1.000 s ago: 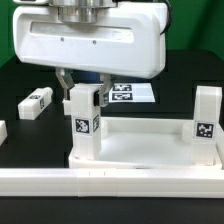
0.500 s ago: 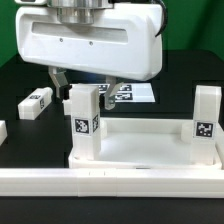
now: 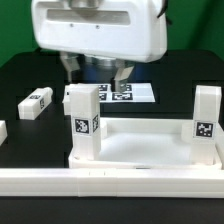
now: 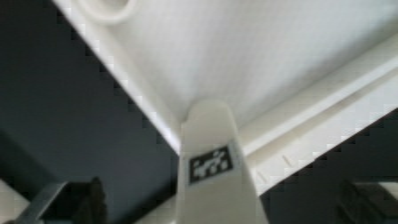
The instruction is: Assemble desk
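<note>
The desk's white tabletop (image 3: 140,148) lies near the front of the black table. Two white legs stand upright on it. One leg (image 3: 82,118) is toward the exterior view's left, the other leg (image 3: 207,116) toward its right; each bears a tag. My gripper (image 3: 96,68) hangs open just above and behind the left leg, touching nothing. In the wrist view that leg (image 4: 214,150) rises between my dark fingertips (image 4: 71,200), with a gap on either side, and the tabletop (image 4: 267,60) lies beyond it. A third leg (image 3: 35,102) lies loose at the left.
The marker board (image 3: 132,94) lies flat behind the tabletop. A long white rail (image 3: 110,182) runs along the front edge. Another white piece (image 3: 2,131) shows at the exterior view's far left edge.
The jaws opened and let go of the left leg, which stays upright. The gripper then rose and shifted slightly to the exterior view's right.
</note>
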Controlling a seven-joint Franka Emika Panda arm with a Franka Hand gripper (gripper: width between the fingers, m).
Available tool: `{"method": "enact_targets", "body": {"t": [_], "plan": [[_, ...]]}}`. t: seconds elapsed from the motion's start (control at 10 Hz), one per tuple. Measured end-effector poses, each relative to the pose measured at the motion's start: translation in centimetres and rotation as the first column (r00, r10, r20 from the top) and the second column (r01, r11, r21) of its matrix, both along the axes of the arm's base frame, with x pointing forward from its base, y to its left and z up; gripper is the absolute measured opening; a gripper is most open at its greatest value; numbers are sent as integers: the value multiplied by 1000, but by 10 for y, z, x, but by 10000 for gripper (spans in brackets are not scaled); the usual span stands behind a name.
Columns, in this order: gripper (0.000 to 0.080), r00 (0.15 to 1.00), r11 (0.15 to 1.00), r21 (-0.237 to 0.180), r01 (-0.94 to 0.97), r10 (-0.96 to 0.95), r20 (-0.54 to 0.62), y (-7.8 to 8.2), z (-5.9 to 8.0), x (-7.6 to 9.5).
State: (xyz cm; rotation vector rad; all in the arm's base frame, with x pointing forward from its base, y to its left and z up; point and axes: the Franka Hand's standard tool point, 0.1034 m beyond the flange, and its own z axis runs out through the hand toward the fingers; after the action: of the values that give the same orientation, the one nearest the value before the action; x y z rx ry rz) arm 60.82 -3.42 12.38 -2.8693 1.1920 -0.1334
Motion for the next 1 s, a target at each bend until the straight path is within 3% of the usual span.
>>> {"method": "enact_targets", "body": {"t": [0.2, 1.0], "plan": [[649, 1000, 1000, -4, -6, 6, -2, 6, -5, 7], [649, 1000, 1000, -6, -7, 7, -4, 6, -8, 7]]}}
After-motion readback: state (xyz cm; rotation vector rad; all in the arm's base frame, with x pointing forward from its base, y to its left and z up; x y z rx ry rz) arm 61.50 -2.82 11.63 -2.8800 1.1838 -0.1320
